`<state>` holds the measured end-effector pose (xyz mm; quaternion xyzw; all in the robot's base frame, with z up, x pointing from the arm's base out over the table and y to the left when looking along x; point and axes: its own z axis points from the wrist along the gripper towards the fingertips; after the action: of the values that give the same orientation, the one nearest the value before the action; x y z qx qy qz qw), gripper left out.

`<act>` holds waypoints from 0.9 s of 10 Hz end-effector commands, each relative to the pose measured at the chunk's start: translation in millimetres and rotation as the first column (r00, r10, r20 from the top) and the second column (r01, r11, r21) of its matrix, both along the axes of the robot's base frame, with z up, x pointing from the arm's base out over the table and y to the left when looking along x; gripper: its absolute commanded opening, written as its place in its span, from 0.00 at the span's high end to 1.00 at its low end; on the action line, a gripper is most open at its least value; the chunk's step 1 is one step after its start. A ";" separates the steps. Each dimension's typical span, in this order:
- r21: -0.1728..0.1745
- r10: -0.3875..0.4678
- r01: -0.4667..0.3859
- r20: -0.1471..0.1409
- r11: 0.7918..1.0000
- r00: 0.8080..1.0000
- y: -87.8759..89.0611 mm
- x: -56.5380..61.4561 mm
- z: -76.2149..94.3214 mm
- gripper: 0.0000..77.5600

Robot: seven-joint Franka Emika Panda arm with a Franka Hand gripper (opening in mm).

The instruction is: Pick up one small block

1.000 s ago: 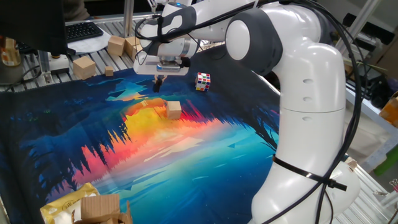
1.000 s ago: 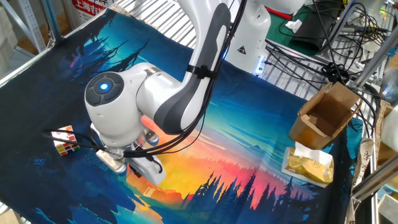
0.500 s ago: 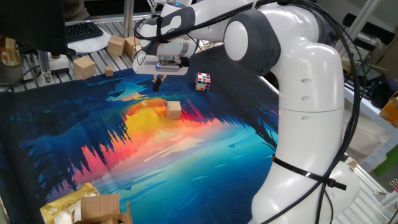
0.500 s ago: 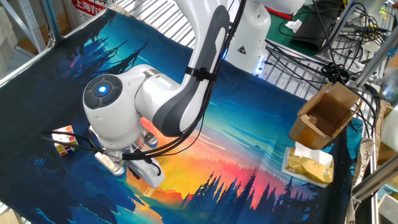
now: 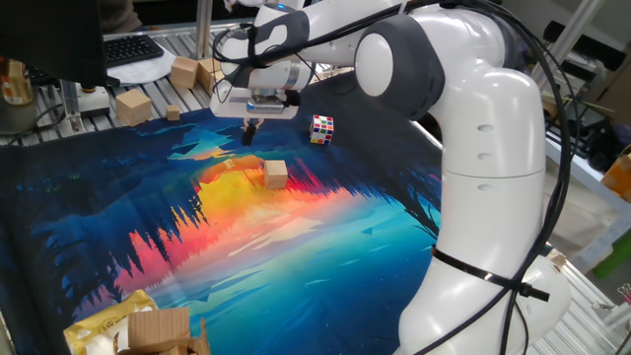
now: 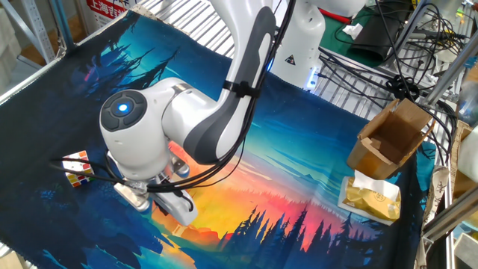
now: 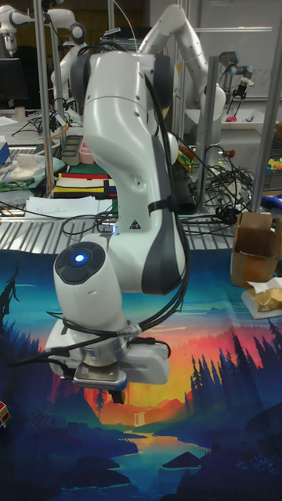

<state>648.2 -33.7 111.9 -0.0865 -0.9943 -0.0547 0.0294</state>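
The small block (image 5: 275, 175), a plain light-tan wooden cube, lies on the orange part of the painted mat (image 5: 325, 256). My gripper (image 5: 251, 131) hangs a little above the mat, behind the block and slightly to its left, apart from it. Its dark fingers point down, stand close together and hold nothing. In the other fixed view and the tall fixed view the arm's wrist (image 6: 142, 142) covers the block, and only the finger ends (image 7: 117, 395) peek out below the wrist.
A multicoloured puzzle cube (image 5: 322, 128) (image 6: 77, 168) sits right of the gripper. Larger tan blocks (image 5: 133, 106) (image 5: 184, 71) and a tiny one (image 5: 174, 113) lie on the metal rack behind the mat. A pack of tissues and cardboard box (image 6: 392, 138) lie at the mat's edge.
The wrist has shifted very slightly since a second ago; in the last half second nothing visibly moved. The block has stayed in place.
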 end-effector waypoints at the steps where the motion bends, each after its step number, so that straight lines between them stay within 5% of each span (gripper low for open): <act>1: -0.008 -0.002 0.002 0.001 1.000 1.000 -0.4 1.0 1.6 1.00; 4: -0.006 0.013 -0.013 -0.010 1.000 1.000 -0.4 1.0 1.6 1.00; 7: -0.008 0.015 -0.015 0.021 1.000 1.000 10.6 -24.7 -9.9 1.00; 9: -0.014 0.019 -0.019 0.010 1.000 1.000 10.5 -43.0 1.9 1.00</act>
<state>614.7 -24.0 104.7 -0.0788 -0.9953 -0.0504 0.0266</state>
